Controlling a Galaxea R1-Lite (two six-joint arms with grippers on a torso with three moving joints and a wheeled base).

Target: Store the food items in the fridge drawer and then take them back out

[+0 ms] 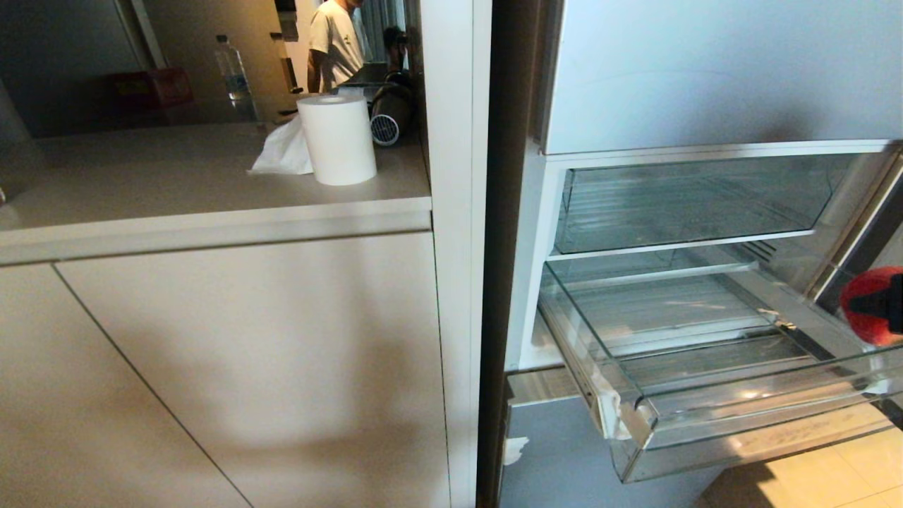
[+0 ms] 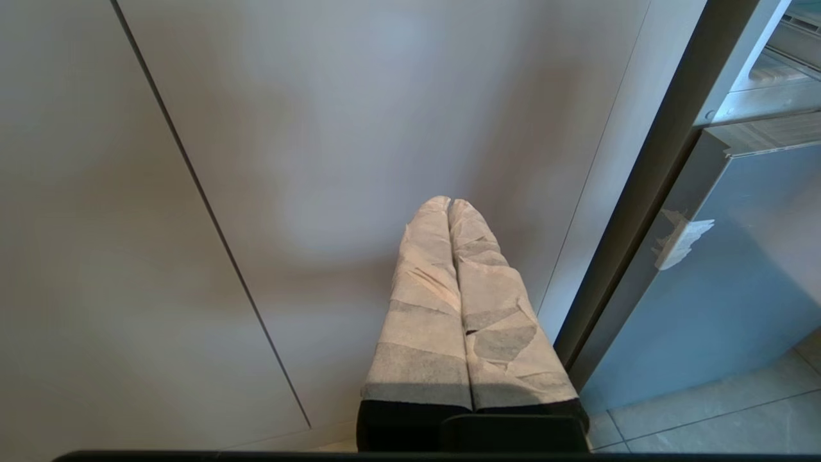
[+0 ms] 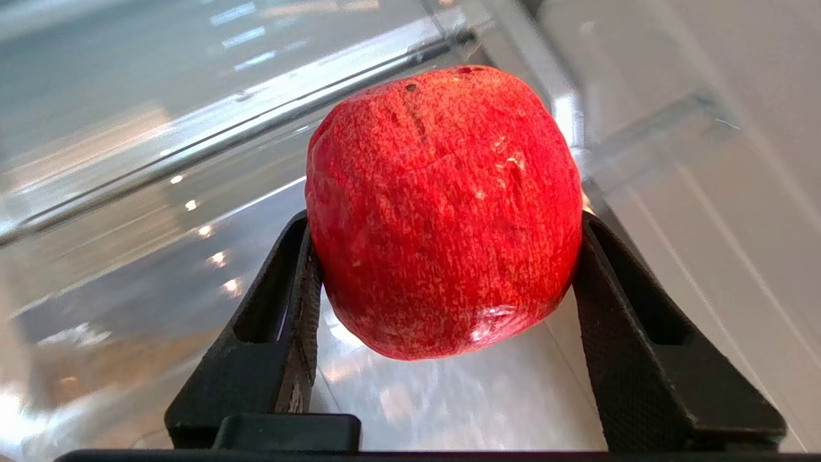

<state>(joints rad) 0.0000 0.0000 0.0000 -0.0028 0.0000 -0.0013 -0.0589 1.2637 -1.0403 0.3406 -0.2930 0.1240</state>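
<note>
Black fingers (image 3: 301, 308) of the right gripper (image 3: 442, 256) press against both sides of the round, glossy red apple (image 3: 442, 212), so the fruit is clamped between them in the right wrist view. Behind the apple lies blurred clear plastic with bright reflections, probably the drawer's wall, though the blur makes that hard to confirm.

From the head camera, the pale silver-blue fridge (image 1: 705, 70) stands open on the right side. Its wide, shallow, clear plastic fridge drawer (image 1: 705, 423) with a ribbed floor is pulled out, and white tape scraps (image 1: 621, 416) cling to its front corner. Above it sits another clear bin with a plain flat front (image 1: 677, 212), pushed in. The apple (image 1: 864, 324) shows at the far right edge, off the drawer's right side and above its rim, with a dark part of the right gripper (image 1: 882, 303) across it. To the left are beige cabinets (image 1: 233, 367) under a countertop (image 1: 141, 183) that carries a white paper roll (image 1: 338, 137) and a crumpled white tissue (image 1: 282, 152). A clear bottle (image 1: 234, 74) stands farther back, and a person in a white shirt (image 1: 335, 42) is behind it.

Seen from the left wrist, the left gripper (image 2: 449, 205) has its paper-wrapped fingers (image 2: 423, 308) pressed together, holding nothing, pointing at a beige cabinet door (image 2: 256, 128) beside the fridge's lower panel (image 2: 737, 269).
</note>
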